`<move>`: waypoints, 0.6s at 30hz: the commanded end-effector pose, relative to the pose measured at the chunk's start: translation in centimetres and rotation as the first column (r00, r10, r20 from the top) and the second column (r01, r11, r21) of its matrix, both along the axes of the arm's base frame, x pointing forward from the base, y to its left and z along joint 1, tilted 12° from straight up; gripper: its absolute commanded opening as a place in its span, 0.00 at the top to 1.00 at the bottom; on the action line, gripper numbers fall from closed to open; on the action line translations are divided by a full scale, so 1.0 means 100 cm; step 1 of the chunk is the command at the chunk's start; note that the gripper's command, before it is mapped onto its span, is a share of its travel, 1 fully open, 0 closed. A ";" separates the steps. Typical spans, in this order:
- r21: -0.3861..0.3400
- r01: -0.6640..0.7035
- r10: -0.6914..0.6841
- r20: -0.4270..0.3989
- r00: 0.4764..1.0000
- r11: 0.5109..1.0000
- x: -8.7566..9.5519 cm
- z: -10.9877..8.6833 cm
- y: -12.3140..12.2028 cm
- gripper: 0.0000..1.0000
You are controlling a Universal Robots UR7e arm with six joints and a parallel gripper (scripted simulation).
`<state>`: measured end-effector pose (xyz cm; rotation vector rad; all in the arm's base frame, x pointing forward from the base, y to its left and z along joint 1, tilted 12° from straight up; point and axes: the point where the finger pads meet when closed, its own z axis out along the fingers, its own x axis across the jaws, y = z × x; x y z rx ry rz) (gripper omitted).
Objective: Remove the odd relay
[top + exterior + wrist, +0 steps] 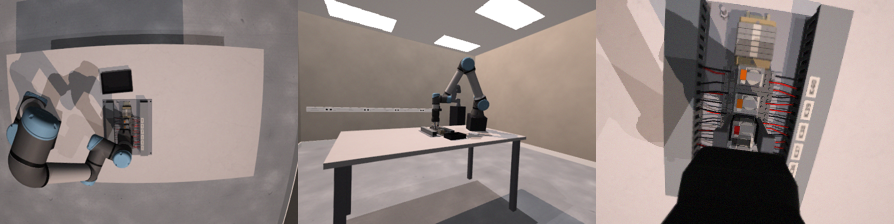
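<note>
The relay with the red button [737,130] is between the fingertips of my gripper [743,123] [436,125], which is shut on it from both sides. The wrist view does not show clearly whether the relay's foot is in its socket. Two relays with orange buttons stand in the row beyond it, the nearer one [747,104] and the farther one [753,76]; the others are hidden under my gripper. The grey relay panel [148,110] [680,100] looks flat on the table. The black parts tray [117,92] [459,137] looks empty and stands beyond the panel's terminal-block end.
Grey slotted ducts run along both sides of the relay row, with red and black wires between. A beige and grey terminal block [755,40] [126,112] stands at the row's far end. White labels [807,110] line the right duct. A narrow gap separates panel and tray.
</note>
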<state>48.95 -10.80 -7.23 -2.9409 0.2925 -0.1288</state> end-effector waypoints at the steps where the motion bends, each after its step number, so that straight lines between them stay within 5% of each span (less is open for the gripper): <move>1: 0.000 0.001 -0.001 0.010 1.000 1.000 0.000 0.001 0.001 1.00; 18: -0.005 0.006 -0.005 0.035 0.999 1.000 0.000 0.001 0.001 1.00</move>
